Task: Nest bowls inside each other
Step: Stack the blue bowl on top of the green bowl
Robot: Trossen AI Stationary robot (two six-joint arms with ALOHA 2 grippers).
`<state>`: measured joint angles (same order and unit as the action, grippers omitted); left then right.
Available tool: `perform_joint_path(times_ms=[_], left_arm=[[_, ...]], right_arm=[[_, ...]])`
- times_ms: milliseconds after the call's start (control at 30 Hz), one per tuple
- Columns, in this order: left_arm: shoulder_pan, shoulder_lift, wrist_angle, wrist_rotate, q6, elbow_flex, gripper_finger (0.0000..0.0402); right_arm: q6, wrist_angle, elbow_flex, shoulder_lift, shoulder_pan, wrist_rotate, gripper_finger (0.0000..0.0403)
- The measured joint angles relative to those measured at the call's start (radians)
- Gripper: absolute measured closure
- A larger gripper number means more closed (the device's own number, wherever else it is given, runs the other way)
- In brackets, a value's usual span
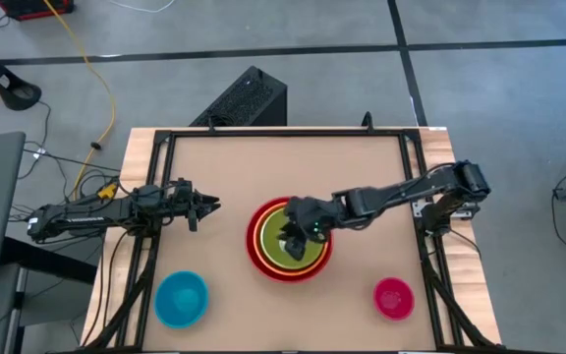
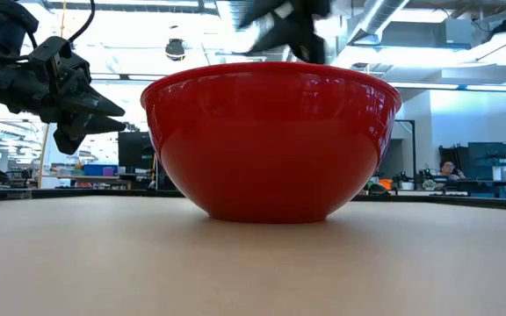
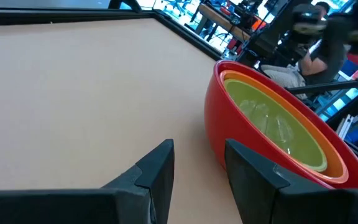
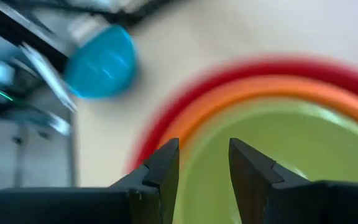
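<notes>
The red bowl (image 1: pixel 289 270) stands on the table's middle, with the orange bowl (image 3: pixel 331 158) nested in it and the olive green bowl (image 1: pixel 285 244) nested in that. The light blue bowl (image 1: pixel 181 298) sits near the front left, the magenta pink bowl (image 1: pixel 393 297) near the front right. My right gripper (image 4: pixel 204 163) hovers open above the green bowl, nothing between its fingers. My left gripper (image 3: pixel 199 163) stands open at the table's left, pointing toward the red bowl and apart from it.
A black frame rail (image 1: pixel 283 135) runs round the table's edge. Bare tabletop lies between the stacked bowls and the far rail, and between the blue and pink bowls at the front.
</notes>
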<state>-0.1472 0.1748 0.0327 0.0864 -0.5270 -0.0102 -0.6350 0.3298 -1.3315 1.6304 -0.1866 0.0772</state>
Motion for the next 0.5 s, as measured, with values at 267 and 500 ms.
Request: perform_joint_path(times_ms=[267, 500], left_arm=[[0.0, 0.003, 0.002, 0.0, 0.0, 0.0, 0.0272], [0.0, 0.013, 0.002, 0.0, 0.0, 0.0, 0.0272]], right_arm=[[-0.037, -0.29, -0.033, 0.107, -0.062, -0.008, 0.0264], [-0.108, -0.262, -0.326, 0.367, -0.087, -0.029, 0.0275]])
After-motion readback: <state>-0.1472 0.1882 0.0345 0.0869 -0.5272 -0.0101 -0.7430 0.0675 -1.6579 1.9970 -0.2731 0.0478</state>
